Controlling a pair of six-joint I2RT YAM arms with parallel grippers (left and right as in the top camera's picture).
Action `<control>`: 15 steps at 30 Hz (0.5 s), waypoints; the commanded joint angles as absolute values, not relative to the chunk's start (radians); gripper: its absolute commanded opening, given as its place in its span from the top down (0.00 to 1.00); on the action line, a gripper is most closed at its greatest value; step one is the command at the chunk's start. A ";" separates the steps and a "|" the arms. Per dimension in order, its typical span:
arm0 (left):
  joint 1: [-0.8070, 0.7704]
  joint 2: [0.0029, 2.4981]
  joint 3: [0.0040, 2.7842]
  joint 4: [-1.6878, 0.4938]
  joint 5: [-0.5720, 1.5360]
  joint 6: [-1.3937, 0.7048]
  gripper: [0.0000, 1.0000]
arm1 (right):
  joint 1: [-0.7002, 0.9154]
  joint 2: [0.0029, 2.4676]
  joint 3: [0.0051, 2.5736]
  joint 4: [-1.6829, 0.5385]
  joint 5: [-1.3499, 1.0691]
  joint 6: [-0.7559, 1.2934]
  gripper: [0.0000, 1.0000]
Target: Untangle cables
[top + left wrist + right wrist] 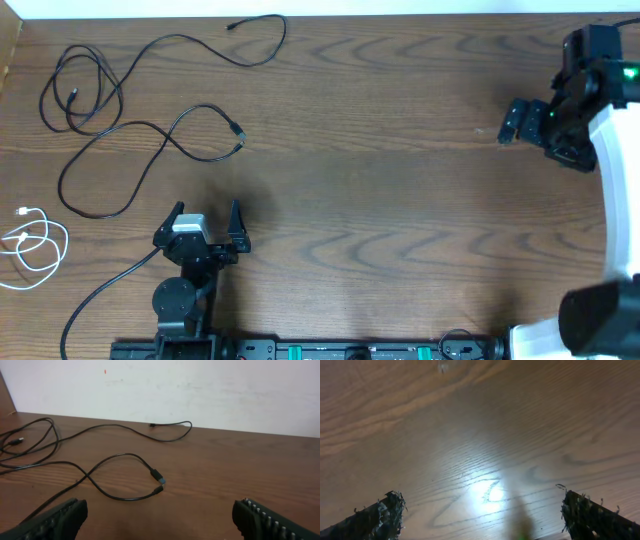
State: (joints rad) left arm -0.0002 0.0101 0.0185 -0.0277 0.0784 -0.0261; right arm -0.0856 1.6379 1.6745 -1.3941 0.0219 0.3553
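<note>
Two long black cables lie at the table's far left. One black cable (190, 42) runs from a plug near the back edge into loops (75, 90). The other black cable (110, 165) ends in plugs (237, 131) just beyond my left gripper (207, 213), which stands open and empty. In the left wrist view this cable (117, 457) and its plug (157, 475) lie ahead of the open left gripper (160, 522). A white cable (30, 243) is coiled at the left edge. My right gripper (522, 128) is open at the far right, and in its wrist view the right gripper (485, 520) hangs over bare wood.
The wooden table (400, 180) stretches between the arms. A thicker black arm cable (100, 295) trails from the left gripper to the front left. A pale wall (200, 390) rises behind the table's back edge.
</note>
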 commanded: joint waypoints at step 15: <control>0.004 0.004 0.004 -0.067 0.081 -0.031 0.02 | -0.006 1.245 1.638 -1.235 0.107 0.339 0.01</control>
State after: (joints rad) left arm -0.0002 0.0101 0.0185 -0.0277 0.0753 -0.0261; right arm -0.0425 1.2964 1.6684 -1.2724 0.0826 0.3542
